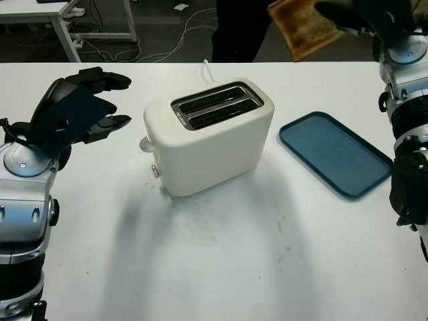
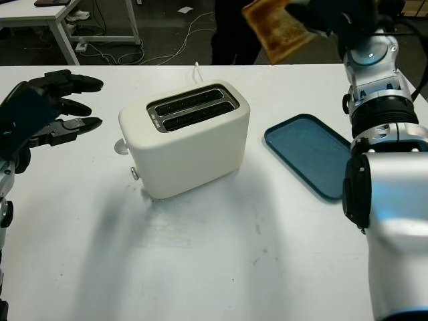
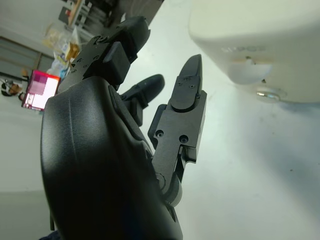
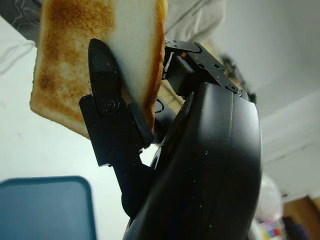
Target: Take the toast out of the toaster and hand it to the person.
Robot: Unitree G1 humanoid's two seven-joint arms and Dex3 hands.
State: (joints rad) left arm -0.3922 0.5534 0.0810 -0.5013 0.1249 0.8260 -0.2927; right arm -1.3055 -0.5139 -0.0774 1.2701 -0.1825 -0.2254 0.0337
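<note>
The white counter (image 1: 221, 267) spans nearly the whole of the head views, with a dark floor, cables and a table frame beyond its far edge along the top of the frame. A cream two-slot toaster (image 1: 210, 137) stands a little left of centre, set at an angle, both slots showing dark on top and its lever knob sticking out at the lower left end. To its right, apart from it, a flat dark blue tray (image 1: 334, 154) lies on the counter at centre right. A person (image 1: 241, 30) in dark clothing stands behind the counter at top centre, visible only as a dark shape. The right hand (image 2: 328, 17) is raised at the upper right of the frame, well above the counter and beyond the tray, and it is clamped on the toast (image 1: 304, 27); the right wrist view shows a black finger (image 4: 110, 110) pressed across the browned face of the slice, with another finger behind it. The toast is out of the toaster and held in the air, tilted, near the person at the top edge. The left hand (image 1: 77, 110) hovers at the left of the frame, beside the toaster but not touching it, open and holding nothing.
</note>
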